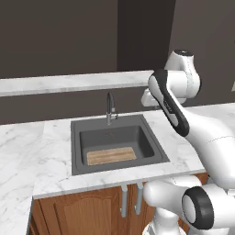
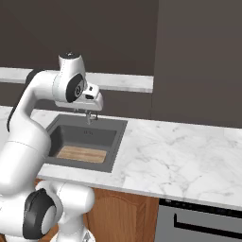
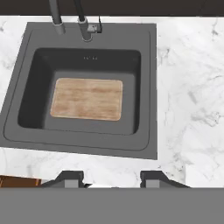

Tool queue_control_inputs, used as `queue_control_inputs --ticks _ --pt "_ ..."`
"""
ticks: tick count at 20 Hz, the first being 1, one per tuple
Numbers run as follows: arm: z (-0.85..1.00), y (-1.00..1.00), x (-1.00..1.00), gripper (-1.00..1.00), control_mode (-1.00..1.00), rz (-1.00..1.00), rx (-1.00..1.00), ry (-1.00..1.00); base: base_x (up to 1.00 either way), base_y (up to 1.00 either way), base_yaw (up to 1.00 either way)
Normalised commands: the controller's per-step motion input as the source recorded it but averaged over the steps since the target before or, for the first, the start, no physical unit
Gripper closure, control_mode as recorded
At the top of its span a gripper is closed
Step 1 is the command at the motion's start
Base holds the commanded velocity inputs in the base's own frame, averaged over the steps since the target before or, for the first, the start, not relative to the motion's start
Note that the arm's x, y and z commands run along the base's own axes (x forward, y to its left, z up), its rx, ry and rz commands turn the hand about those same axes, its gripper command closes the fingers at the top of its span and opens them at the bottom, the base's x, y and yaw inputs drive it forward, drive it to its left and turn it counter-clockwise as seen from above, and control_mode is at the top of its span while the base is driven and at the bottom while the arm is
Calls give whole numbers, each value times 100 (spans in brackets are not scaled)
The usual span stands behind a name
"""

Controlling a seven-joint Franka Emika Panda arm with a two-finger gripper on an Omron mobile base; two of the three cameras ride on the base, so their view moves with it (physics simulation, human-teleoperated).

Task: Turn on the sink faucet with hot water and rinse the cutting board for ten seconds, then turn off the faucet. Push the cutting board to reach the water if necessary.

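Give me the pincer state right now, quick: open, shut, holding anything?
Pincer: open, holding nothing; tips spread wide above the sink and its front rim.

Even, diffuse light falls across a rendered kitchen, brightening the white marble counter while the back wall stays dim. Shadows are faint, glare is nil, and edges look slightly soft and pixelated.

The white arm goes up from its base, bends at the elbow and reaches forward. The hand points down. The gripper has its two dark fingertips wide apart, holding nothing.
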Motion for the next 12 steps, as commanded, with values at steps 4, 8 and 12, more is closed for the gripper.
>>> queue_control_inputs --ticks 4,8,12 --pt "-5 0 0 -100 -100 0 0 -3 0 0 0" --pt "-8 0 0 -100 -100 2 0 -18 0 0 0" --pt "-12 0 0 -100 -100 5 0 -25 0 0 0"
